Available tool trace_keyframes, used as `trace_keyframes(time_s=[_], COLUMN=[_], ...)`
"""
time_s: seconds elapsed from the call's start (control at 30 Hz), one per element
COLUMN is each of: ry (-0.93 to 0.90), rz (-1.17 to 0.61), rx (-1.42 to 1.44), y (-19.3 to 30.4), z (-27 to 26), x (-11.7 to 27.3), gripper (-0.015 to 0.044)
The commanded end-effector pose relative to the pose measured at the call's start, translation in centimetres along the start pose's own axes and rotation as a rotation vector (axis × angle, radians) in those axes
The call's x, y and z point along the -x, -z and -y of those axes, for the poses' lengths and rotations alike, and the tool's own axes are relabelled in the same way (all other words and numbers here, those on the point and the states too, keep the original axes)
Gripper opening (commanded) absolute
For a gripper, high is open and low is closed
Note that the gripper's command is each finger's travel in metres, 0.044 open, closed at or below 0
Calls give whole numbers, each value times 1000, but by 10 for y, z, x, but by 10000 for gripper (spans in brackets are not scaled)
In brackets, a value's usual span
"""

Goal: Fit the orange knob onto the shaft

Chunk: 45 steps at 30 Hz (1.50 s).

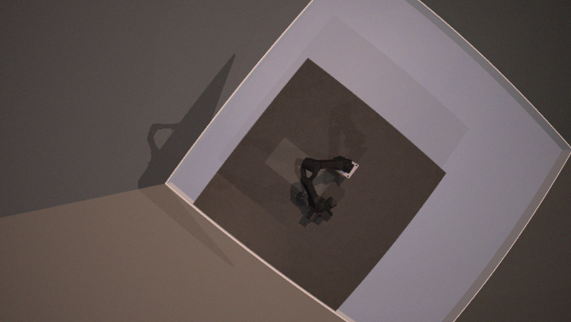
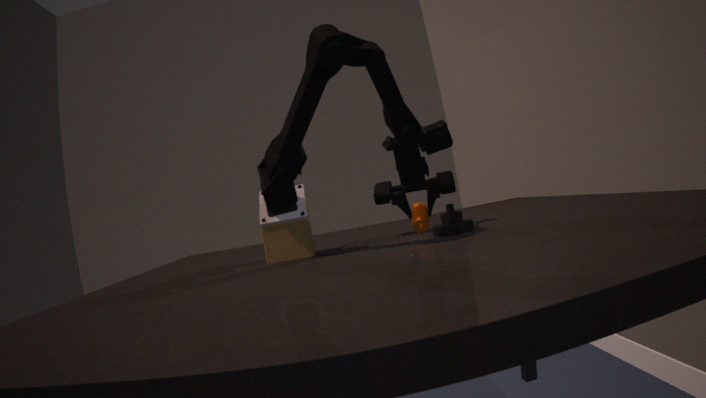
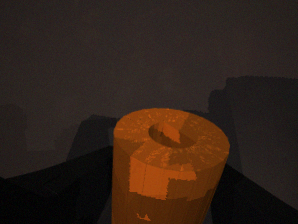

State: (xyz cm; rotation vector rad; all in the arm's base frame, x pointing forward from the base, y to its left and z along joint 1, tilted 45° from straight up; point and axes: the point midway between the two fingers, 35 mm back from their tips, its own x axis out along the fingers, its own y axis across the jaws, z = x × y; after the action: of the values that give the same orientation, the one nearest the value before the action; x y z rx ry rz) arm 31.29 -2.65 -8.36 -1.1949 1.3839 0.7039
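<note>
Exterior view: clamped by the gripper (image 1: 318, 216) (image 2: 420, 213) (image 3: 167, 172) around the orange knob (image 2: 420, 218) (image 3: 172, 195), with its long axis roughly 12-to-6, and probably to be carried towards the round pedestal (image 1: 299, 197) (image 2: 453, 228) at about 4 o'clock from it.

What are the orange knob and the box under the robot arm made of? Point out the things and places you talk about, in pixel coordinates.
The orange knob (image 2: 420, 217) (image 3: 170, 190) looks like hard plastic: it's one bright color, with smooth round sides and a little shine. The box (image 2: 288, 242) might be wood, because its side is yellowish-tan, but I can't see clear grain, so it could be painted. Its white top (image 2: 288, 216) could be metal or plastic.
</note>
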Motion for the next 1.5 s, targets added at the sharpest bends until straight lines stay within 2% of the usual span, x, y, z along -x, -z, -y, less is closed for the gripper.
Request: trace_keyframes(time_s=[0.0,0.8,1.1,1.2,1.47], ry=[1,-3,-3,-4,-4], rz=[66,478,423,431,431], rx=[4,7,7,11,11], y=[4,30,31,29,29], z=[0,-1,-1,-1,-1], x=[3,11,14,12,12], gripper=[179,179,179,258,260])
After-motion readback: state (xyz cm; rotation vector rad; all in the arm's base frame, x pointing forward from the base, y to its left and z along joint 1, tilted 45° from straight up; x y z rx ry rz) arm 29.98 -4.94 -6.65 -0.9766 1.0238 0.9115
